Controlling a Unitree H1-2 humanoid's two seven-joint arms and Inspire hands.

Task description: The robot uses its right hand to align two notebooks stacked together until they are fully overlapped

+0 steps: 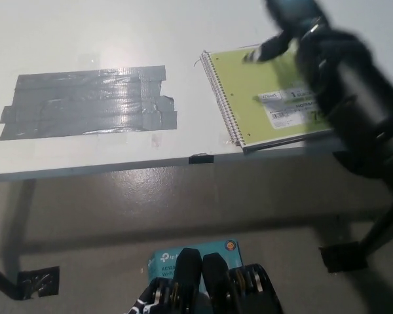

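A yellow-green spiral notebook lies on the white table at the right, its spiral along the left side and its label end near the table's front edge. I can make out only this top cover; a thin edge shows under its front side. My black right hand hovers, blurred, over the notebook's far edge, thumb spread apart, holding nothing. The black forearm hides the notebook's right part. Only part of my left hand shows at the bottom edge.
A wide patch of grey duct tape lies on the table's left half. A small black tape mark sits on the table's front edge. Below on the floor lie a teal box and black tape pieces.
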